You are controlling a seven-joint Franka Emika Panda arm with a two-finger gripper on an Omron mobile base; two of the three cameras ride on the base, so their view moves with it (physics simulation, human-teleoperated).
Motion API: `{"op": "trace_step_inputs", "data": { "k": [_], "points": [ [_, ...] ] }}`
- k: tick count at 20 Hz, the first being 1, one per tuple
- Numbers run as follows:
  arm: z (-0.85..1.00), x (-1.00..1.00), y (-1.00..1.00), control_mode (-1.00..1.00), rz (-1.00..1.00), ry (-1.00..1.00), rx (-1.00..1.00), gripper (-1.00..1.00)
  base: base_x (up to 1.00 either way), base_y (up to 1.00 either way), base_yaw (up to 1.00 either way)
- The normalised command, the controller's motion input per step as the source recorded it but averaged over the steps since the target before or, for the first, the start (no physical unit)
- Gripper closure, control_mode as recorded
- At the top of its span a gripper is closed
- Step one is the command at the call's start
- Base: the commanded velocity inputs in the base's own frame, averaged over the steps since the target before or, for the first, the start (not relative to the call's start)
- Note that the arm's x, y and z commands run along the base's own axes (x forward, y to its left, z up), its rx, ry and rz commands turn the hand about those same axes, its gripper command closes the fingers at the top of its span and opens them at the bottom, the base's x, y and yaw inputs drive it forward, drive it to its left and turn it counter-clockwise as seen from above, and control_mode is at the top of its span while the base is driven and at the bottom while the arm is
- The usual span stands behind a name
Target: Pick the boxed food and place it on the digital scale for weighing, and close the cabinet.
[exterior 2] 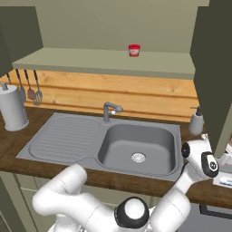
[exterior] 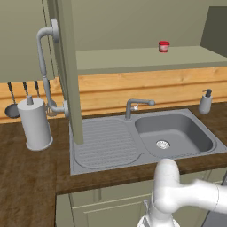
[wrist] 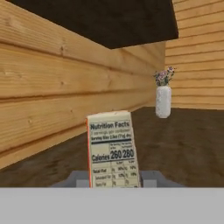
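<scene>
The hand (wrist: 114, 186) is pinching the boxed food (wrist: 113, 148) — a flat-sided carton, its pale printed nutrition panel facing the hand camera — just above the dark wooden surface. The picking step is in hand; next comes carrying the box to the scale, then swinging the cabinet door (exterior: 66, 66) shut. Around it: dark grainy wooden desk (wrist: 183, 144), plank wall, matte white vase (wrist: 163, 101).

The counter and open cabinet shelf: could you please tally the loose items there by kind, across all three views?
Paper towel roll: 1
Soap dispenser: 1
Red-lidded jar: 1
Hanging utensils: 3
Boxed food: 1
Vase of flowers: 1
Total: 8
</scene>
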Motion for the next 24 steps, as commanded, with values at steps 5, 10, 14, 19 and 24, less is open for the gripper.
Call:
{"op": "trace_step_inputs", "data": {
  "k": [5,10,14,19,24],
  "points": [
    [-0.59,-0.39,0.23,-1.0,0.0,0.0,-0.12,1.0,0.0,0.0,0.0],
    [-0.56,0.03,0.22,-1.0,-0.02,0.01,-0.12,1.0,0.0,0.0,0.0],
    [-0.43,0.0,0.15,-1.0,-0.04,0.01,-0.08,-1.0,0.0,0.0,0.0],
    [-0.35,0.0,0.41,-1.0,-0.05,0.0,-0.09,-1.0,0.0,0.0,0.0],
    [-0.06,0.0,0.39,-1.0,-0.01,0.0,-0.08,-1.0,0.0,0.0,0.0]
  ]
}}
